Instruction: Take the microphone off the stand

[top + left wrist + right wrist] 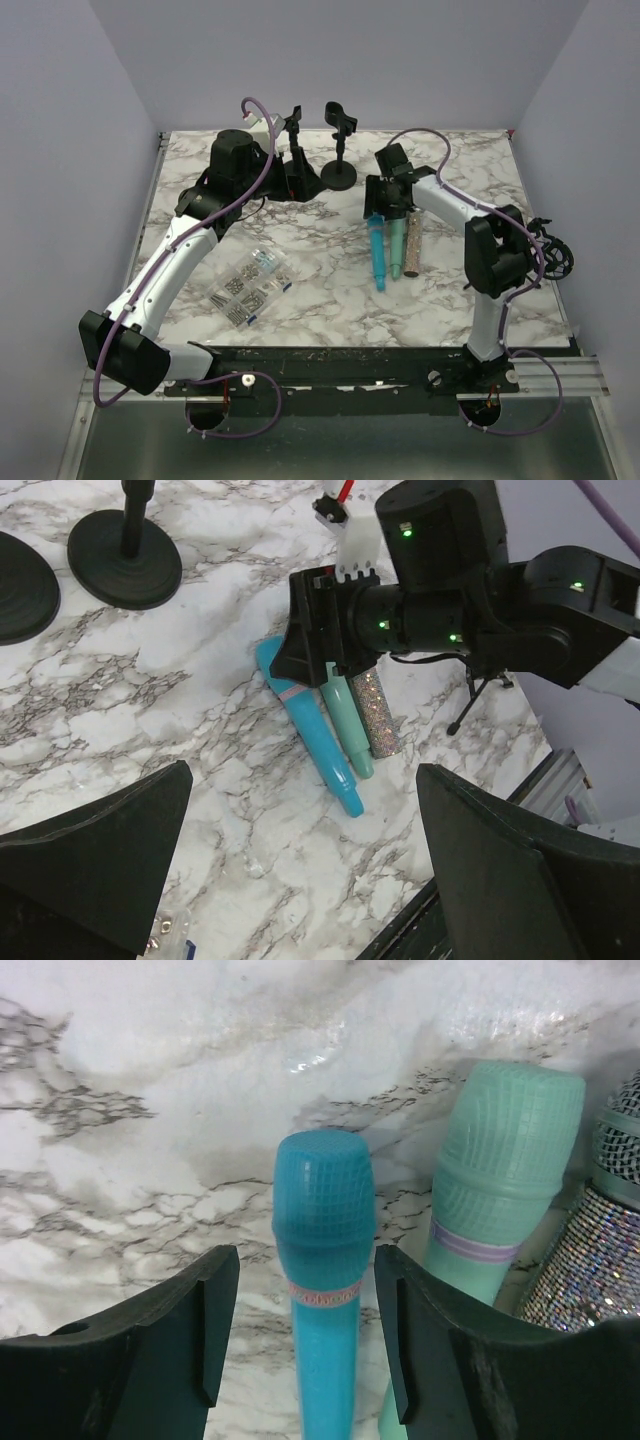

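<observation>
Three mics lie side by side in the middle of the surface (320,230), off the stands: blue (378,258), green (396,248), glitter (412,250). Two stands (339,176) sit at the far edge, and the right one's clip (340,115) is empty.

From the left wrist, your left end effector (305,775) hangs spread wide and empty.

From the right wrist, your right end effector (305,1255) straddles blue, jaws parted with gaps either side. Lift straight up, because green lies just beside one finger.

Three microphones lie side by side on a marble table (200,730): a blue microphone (312,735), a mint-green microphone (350,730) and a silver glitter microphone (376,715). Their heads sit beneath the right gripper (305,665). Two round black stand bases (125,558) sit at upper left. The left gripper (303,780) frames the foreground, jaws spread wide.
</observation>
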Robot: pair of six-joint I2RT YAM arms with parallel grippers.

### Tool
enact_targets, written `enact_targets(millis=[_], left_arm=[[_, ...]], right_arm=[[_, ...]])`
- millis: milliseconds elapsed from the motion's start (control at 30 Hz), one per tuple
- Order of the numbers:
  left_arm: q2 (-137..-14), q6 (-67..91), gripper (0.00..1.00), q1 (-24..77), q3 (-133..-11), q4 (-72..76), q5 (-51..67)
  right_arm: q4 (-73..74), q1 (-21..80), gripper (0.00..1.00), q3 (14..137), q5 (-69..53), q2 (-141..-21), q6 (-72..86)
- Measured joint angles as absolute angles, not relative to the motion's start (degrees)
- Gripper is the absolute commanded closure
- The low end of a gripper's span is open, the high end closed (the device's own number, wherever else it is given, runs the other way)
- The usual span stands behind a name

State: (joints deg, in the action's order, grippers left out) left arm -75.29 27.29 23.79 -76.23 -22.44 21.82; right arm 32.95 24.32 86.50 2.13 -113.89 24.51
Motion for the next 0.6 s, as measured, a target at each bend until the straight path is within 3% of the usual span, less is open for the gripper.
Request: enact_targets(millis=[300, 600], left_arm=[[-75.3, 27.6, 0.02, 23.7, -76.2, -22.4, 22.6], [-74.9, 27.8, 0.01, 23.7, -76.2, -22.1, 23.0]], right_arm=[[34.0, 24.6, 0.37, 85.4, 4.7, -96.0, 23.0], [33.4, 24.8, 0.42, 70.5, 27.8, -74.3, 23.9]])
